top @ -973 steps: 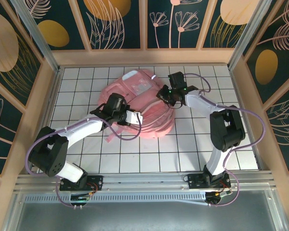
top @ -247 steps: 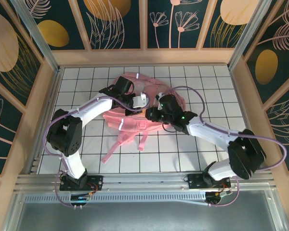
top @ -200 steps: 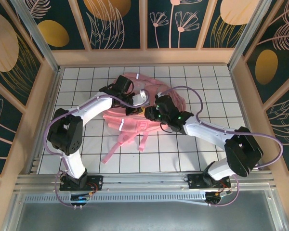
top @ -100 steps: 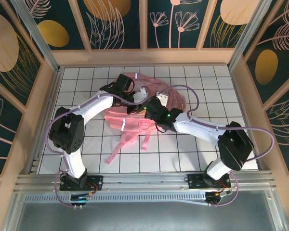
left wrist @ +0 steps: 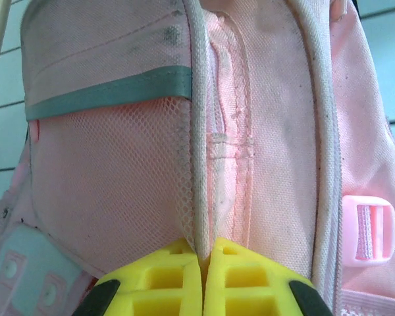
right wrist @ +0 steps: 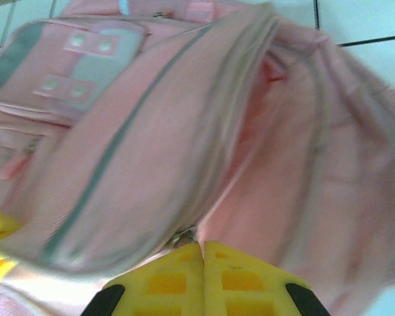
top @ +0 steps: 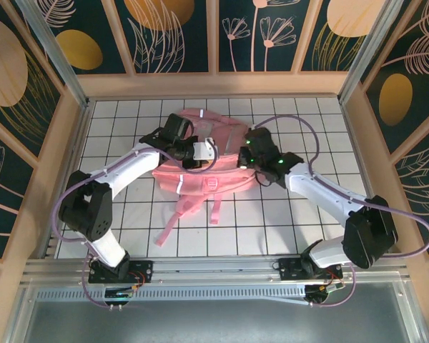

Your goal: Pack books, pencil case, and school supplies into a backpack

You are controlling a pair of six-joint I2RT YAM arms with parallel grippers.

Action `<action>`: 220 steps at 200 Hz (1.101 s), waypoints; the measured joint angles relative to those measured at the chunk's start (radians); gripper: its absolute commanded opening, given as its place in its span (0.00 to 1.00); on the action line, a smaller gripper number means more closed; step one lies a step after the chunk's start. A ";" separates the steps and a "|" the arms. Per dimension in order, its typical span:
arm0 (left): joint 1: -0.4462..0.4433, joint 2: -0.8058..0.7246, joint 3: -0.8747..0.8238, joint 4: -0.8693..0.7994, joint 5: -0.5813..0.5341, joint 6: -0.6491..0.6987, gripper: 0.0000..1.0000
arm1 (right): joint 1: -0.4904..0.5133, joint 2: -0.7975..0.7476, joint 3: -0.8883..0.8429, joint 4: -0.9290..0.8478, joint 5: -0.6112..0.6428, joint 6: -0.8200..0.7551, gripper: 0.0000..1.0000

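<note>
Against closed jaws, the backpack lies.
Left gripper pinches its pale piping seam tight; right gripper, clamped together, seemingly nips a zipper pull, though that view is blurred.

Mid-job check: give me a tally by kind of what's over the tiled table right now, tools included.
Large soft pink fabric backpack: 1
Yellow-fingered tools: 2 (left tool, shut on the backpack's edge piping; right tool, shut against the fabric)
Total: 3
</note>
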 measured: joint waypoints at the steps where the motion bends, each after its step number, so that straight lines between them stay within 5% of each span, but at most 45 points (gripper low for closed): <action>1: 0.000 -0.001 -0.002 0.000 -0.001 0.004 0.00 | -0.008 0.000 -0.002 0.000 -0.004 -0.009 0.00; 48: 0.002 -0.068 -0.143 0.024 -0.087 0.204 0.00 | -0.132 0.014 -0.021 0.002 -0.150 -0.210 0.00; 60: 0.003 -0.064 -0.146 0.018 -0.100 0.235 0.00 | -0.129 0.023 -0.023 0.006 -0.198 -0.238 0.23; 89: 0.007 -0.033 -0.091 -0.038 -0.089 0.274 0.00 | -0.128 0.022 -0.061 0.013 -0.371 -0.300 0.42; 156: 0.015 -0.024 -0.079 -0.063 -0.056 0.288 0.00 | -0.082 0.029 -0.080 0.013 -0.515 -0.410 0.44; 166: 0.016 -0.022 -0.074 -0.067 -0.052 0.288 0.00 | -0.079 0.042 -0.074 0.016 -0.518 -0.423 0.55; 201: 0.016 -0.012 -0.051 -0.090 -0.043 0.287 0.00 | -0.041 0.074 -0.077 0.036 -0.512 -0.446 0.53; 220: 0.017 -0.012 -0.049 -0.093 -0.042 0.286 0.00 | -0.035 0.076 -0.077 0.051 -0.493 -0.452 0.32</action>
